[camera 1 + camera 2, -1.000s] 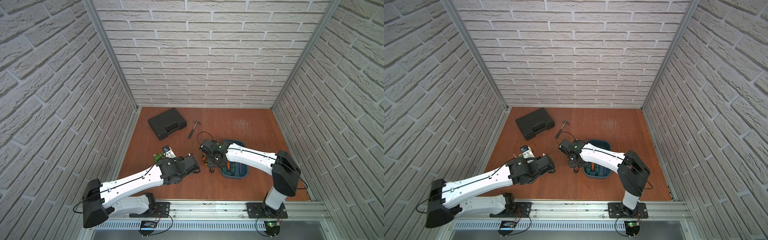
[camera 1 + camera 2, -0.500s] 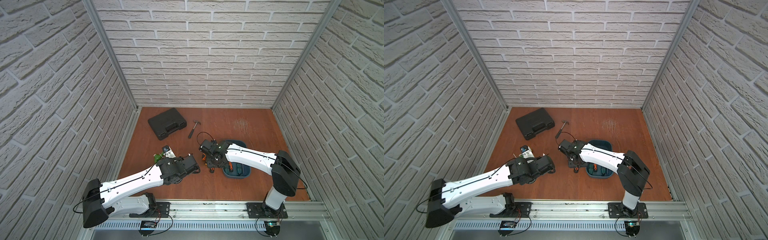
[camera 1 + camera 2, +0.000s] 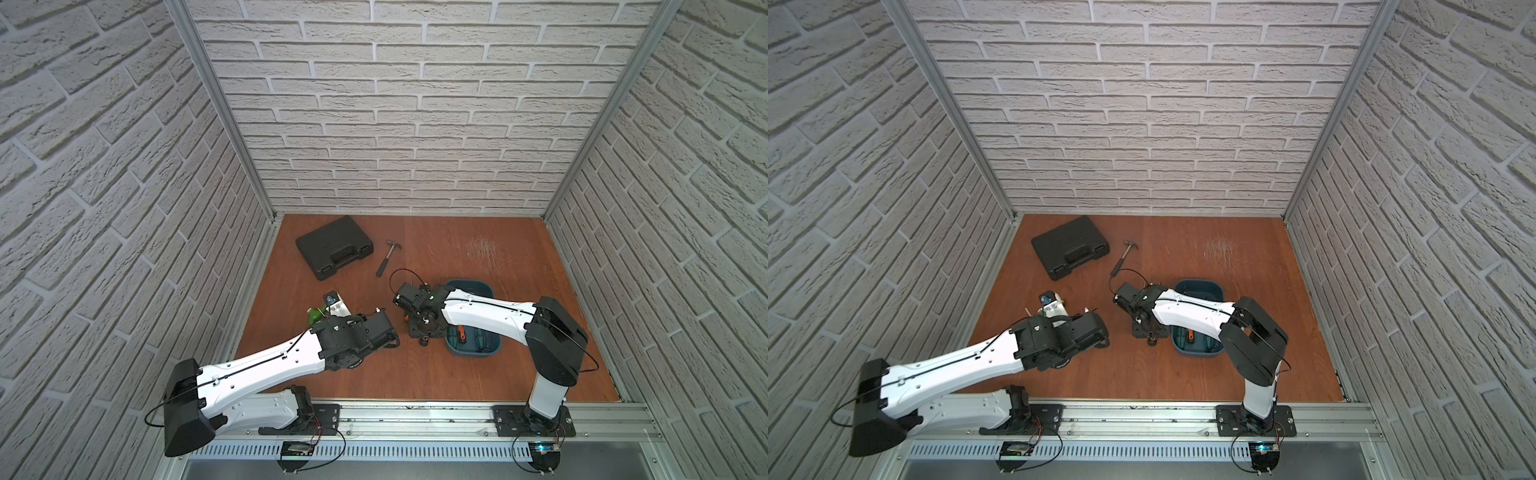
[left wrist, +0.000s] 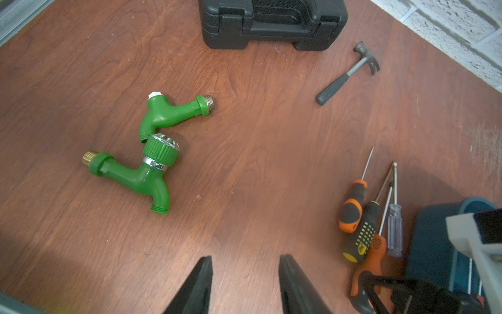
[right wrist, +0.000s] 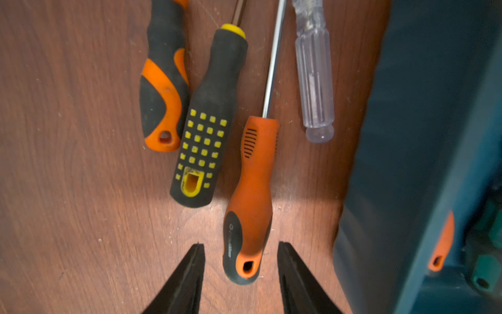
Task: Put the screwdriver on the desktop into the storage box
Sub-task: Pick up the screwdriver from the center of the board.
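Right wrist view and both top views show little change over the last second. On the surface [image 3: 415, 374], just beside the teal storage box [image 3: 473, 353], the right hand [image 5: 240, 247] has come down a little, jaws drawn in slightly yet spread either side of the orange-handled screwdriver [image 5: 252, 195], which lies on the wood ungripped. The grasp looks imminent. The left hand [image 4: 245, 261] is spread and empty.

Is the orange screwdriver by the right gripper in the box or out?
Out. The screwdriver lies flat on the desktop beside the box, handle between the right gripper's open jaws.
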{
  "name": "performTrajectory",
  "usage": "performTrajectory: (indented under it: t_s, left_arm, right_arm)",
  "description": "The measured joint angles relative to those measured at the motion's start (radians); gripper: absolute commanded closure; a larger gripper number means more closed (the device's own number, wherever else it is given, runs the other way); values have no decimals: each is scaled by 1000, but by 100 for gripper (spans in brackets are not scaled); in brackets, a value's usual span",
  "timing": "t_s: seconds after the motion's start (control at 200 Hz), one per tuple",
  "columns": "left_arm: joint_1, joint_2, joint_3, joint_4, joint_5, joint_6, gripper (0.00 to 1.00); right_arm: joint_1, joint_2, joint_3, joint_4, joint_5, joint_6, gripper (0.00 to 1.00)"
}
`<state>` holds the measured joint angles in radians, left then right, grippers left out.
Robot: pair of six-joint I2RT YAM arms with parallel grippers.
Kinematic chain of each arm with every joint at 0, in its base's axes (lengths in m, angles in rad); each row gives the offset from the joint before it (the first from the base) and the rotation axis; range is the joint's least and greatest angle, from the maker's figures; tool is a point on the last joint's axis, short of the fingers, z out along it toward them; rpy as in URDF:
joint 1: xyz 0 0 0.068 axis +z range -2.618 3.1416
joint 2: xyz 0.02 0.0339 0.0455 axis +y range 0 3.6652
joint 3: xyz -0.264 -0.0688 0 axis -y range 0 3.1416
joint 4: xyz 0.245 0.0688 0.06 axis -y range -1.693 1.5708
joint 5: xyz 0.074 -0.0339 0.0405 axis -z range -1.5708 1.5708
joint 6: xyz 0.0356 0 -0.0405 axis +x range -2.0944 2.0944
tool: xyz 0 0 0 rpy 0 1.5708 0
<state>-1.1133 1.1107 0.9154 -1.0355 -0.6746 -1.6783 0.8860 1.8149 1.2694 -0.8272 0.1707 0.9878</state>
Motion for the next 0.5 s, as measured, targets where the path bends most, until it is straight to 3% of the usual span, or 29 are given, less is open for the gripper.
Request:
performTrajectory:
  t_s: [0.5]
  left_arm:
    - [-1,0,0,-10,0,0,54]
  right_arm:
    - [-25,35,-26,32,-37,26,54]
